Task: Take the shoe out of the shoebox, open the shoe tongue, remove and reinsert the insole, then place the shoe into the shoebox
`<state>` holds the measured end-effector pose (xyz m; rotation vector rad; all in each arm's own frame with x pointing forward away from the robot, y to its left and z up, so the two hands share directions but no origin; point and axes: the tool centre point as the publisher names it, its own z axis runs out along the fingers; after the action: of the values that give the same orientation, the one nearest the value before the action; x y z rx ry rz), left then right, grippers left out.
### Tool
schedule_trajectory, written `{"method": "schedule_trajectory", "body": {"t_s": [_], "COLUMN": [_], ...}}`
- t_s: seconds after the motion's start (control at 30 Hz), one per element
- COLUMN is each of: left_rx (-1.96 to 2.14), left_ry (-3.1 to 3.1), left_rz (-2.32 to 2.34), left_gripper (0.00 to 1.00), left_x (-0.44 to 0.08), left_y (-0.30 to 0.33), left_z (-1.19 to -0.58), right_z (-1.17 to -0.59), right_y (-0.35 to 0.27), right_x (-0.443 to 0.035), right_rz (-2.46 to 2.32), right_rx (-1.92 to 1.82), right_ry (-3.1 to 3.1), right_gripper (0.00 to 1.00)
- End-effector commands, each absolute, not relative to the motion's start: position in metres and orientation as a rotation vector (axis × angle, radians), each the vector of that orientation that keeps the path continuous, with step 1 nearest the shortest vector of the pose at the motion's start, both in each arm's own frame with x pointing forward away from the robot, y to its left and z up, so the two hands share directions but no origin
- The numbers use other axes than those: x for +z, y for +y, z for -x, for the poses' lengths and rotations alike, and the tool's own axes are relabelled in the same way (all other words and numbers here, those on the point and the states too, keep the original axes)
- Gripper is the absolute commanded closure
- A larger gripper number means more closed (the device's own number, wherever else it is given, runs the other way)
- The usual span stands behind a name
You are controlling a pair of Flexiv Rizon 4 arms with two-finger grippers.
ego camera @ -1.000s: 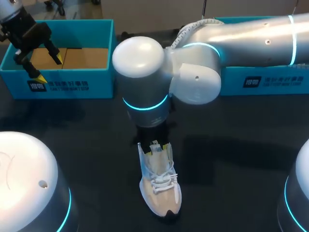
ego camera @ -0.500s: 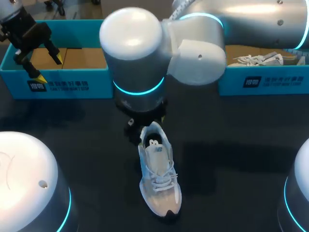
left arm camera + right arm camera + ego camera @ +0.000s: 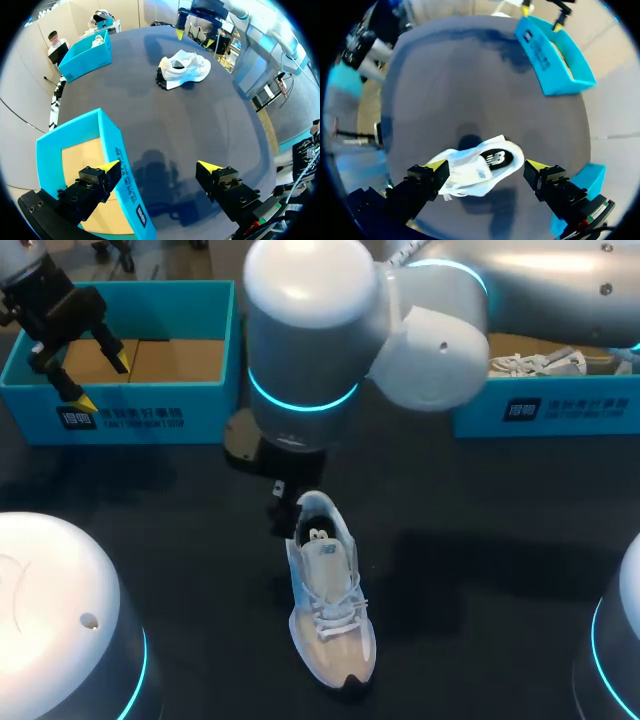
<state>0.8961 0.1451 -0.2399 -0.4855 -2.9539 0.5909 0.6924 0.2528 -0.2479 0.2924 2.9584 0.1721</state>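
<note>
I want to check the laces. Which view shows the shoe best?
Head view: the whole shoe shows from above, laces clear. The right wrist view has it close under the open right hand, toe end partly hidden; the left wrist view shows it far off.

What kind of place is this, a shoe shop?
More likely a robot lab bench than a shop: a dark table, a white sneaker lying on it, two open blue shoeboxes, and two robot arms over them.
</note>
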Motion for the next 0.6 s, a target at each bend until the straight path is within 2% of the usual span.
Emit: {"method": "schedule_trajectory", "body": {"t_s": [0.03,0.6], "left_rx": [0.588,0.588], "left_ry": [-2.957,-2.957], "left_rz": [0.487,0.487], "left_gripper": [0.0,0.0], "left_x": [-0.24,-0.24], "left_y": [0.145,0.145], "left_z": [-0.895,-0.895], "right_z": [-0.706,-0.751], "right_y": [0.251,0.255], "right_x": [-0.262,-0.299], "right_rz": [-0.229,-0.044], "right_rx": [0.193,0.02], "right_ry": [2.984,2.962], "right_gripper": [0.0,0.0]}}
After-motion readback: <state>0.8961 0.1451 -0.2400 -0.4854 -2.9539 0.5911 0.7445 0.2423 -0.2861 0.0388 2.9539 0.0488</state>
